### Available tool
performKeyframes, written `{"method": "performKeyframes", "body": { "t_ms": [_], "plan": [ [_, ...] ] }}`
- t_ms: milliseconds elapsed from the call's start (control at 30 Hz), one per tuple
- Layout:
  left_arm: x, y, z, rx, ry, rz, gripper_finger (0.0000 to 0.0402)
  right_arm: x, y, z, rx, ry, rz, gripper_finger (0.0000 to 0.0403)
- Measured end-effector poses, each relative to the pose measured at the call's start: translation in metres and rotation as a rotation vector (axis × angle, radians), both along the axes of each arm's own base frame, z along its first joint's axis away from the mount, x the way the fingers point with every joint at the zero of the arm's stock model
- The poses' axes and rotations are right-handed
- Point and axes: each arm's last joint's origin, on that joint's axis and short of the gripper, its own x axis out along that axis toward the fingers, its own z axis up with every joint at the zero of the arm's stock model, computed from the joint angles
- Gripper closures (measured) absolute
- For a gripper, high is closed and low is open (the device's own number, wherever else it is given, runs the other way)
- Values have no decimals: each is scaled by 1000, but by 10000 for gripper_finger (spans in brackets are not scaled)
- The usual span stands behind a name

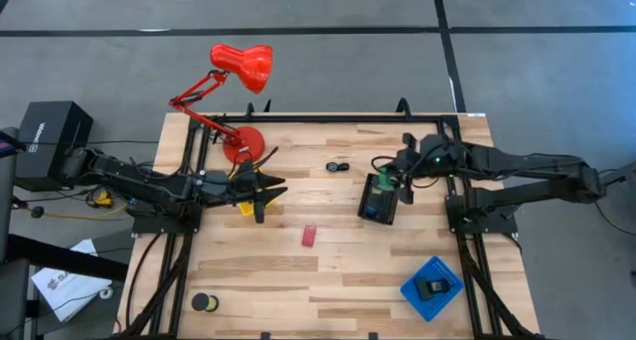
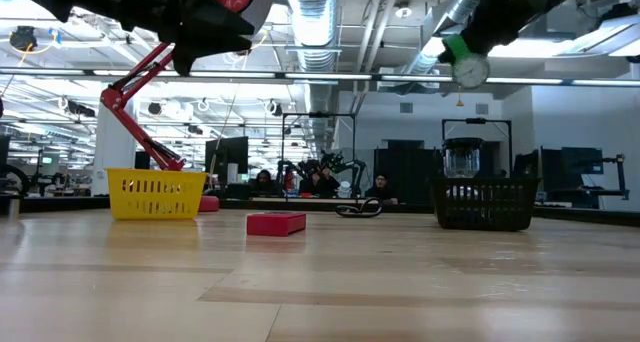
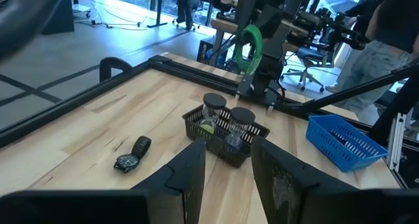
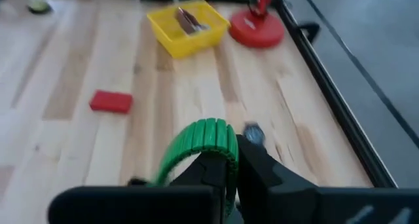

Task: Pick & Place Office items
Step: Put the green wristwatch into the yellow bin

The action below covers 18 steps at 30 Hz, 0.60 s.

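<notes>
Right gripper (image 4: 226, 162) clenches a green-banded watch above the black mesh basket (image 1: 379, 198); left gripper (image 1: 266, 191) released; red block (image 1: 309, 236), other watch (image 1: 338, 166) remain mid-tabletop

The wooden worktop (image 1: 338, 270) carried a red block (image 1: 309, 236), three trays, a wristwatch (image 1: 338, 166) and the lamp's base (image 1: 243, 144).

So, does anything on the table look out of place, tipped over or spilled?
Nothing stands out. The black basket sits level with two jars upright inside; the yellow basket also sits flat. The red block and the wristwatch lie loose on the wood, unspilled. The right end effector holds a green-banded watch in the air.
</notes>
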Motion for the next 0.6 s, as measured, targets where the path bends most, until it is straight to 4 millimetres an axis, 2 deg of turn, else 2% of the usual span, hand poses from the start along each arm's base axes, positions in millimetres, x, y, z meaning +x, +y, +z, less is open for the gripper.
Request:
{"method": "performKeyframes", "body": {
  "t_ms": [200, 333, 600],
  "plan": [
    [0, 0, 1, -1, -6, 0, 285, 15, -5, -25, 104, -194, 26, 387],
    [0, 0, 1, -1, -12, 0, 285, 25, -6, -38, 105, -205, 29, 386],
    [0, 0, 1, -2, -12, 0, 285, 49, -11, -49, 80, -259, 39, 386]
  ]
}}
